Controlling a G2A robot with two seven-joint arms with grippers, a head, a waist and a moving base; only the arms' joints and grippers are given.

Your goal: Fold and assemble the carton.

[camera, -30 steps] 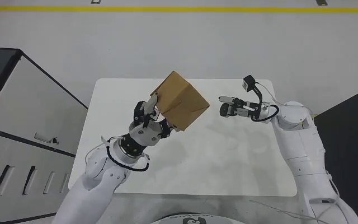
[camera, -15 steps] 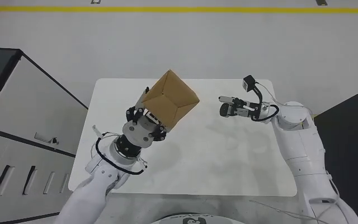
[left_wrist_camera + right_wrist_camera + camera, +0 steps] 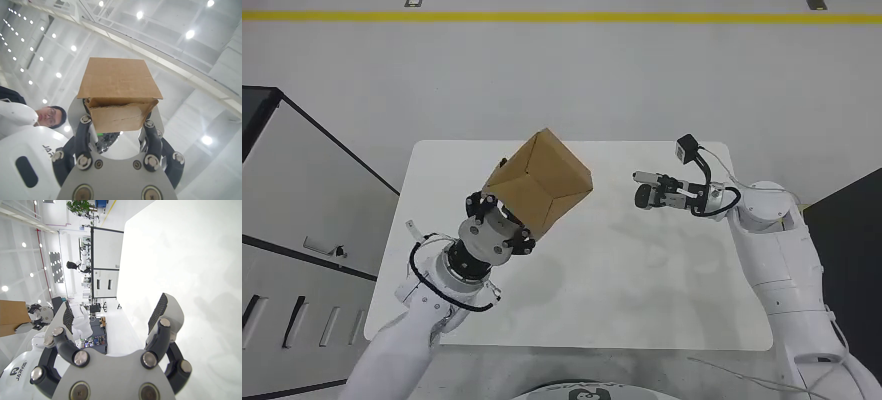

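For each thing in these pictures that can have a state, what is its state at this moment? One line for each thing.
carton, folded into a box shape, held tilted above the table, with a gap at one end flap
left end effector, shut on the carton
right end effector, open and empty, over the table

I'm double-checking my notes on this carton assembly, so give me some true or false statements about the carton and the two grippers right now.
1. The left gripper holds the carton up off the table. True.
2. The right gripper grips one carton flap. False: it is open, empty and apart from the carton.
3. The carton lies flat on the table. False: it is held up, tilted.
4. The right gripper is above the table. True.
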